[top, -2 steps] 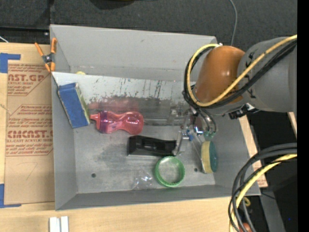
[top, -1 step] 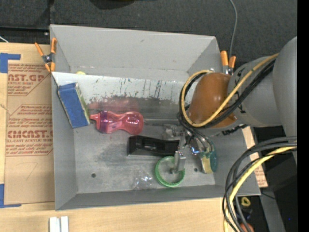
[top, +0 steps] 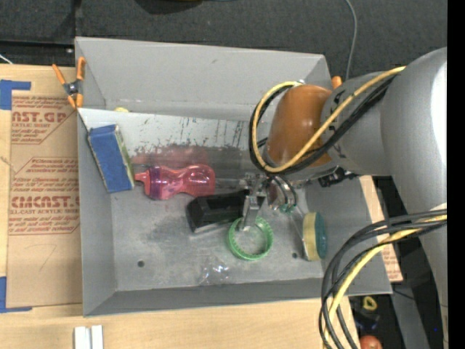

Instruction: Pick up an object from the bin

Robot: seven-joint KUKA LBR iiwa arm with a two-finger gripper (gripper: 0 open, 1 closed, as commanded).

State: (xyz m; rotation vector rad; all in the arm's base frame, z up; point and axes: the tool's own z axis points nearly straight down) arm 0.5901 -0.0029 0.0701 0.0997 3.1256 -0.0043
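Reaching arm: the arm [top: 407, 122] is coming in from the right and bending steeply down into the bin [top: 98, 267], with yellow and black cables looping round its orange wrist cover [top: 298, 126].
Gripper: the gripper [top: 252, 213] is hanging low over the middle of the floor, pointing down.
Jaws: it is not possible to tell whether they are parted or closed.
Nearest thing: the green ring [top: 251, 241] is lying flat right of centre, its upper rim directly under the gripper.
Beside it: the black block [top: 213, 212] is lying with its right end next to the gripper.
Farther off: the pink bottle [top: 178, 181] is lying on its side, and the blue block [top: 110, 158] is leaning against the left wall.
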